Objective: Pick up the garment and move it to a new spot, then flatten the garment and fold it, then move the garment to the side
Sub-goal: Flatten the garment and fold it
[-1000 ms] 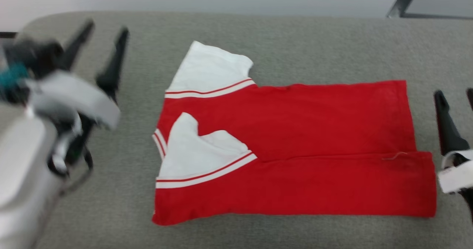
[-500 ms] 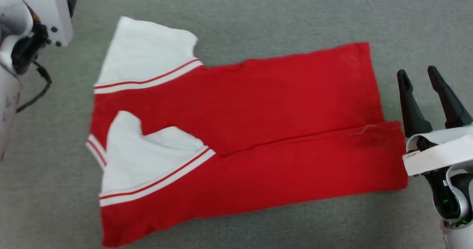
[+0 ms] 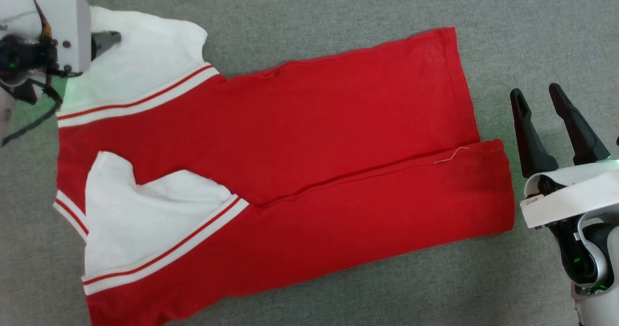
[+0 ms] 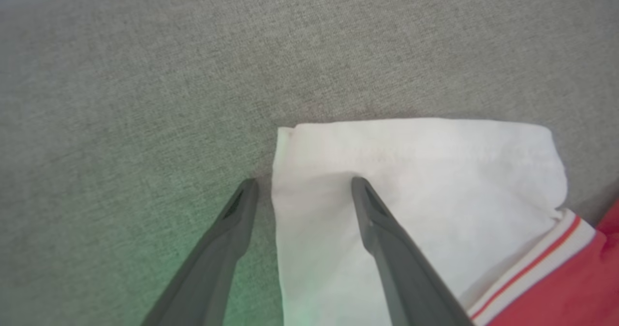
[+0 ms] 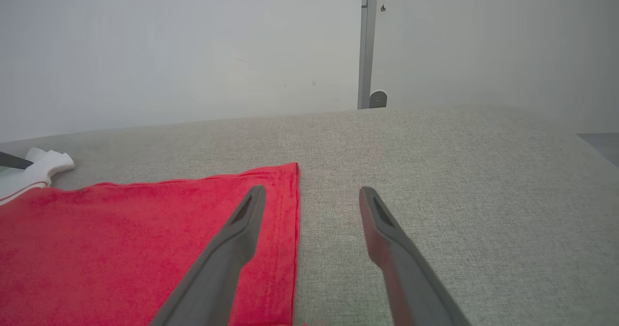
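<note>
Grey surface (image 3: 338, 11) extends beyond the garment (image 3: 314, 137); left fingers (image 4: 391, 253), right fingers (image 5: 232, 248) straddle its edges, spread empty.

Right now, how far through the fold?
Done: garment flat, near side and one sleeve folded in. In hand: open left gripper straddles the edge of the far sleeve; right gripper open by the hem. Left: finish folding, move aside.

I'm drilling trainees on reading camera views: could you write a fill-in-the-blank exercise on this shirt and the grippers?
1. The fabric surface under the shirt is coloured ____.
2. The left gripper is open at the edge of a ____ sleeve.
3. The right gripper, beside the red hem, is not shut but ____.
Missing: grey; white; open.
</note>
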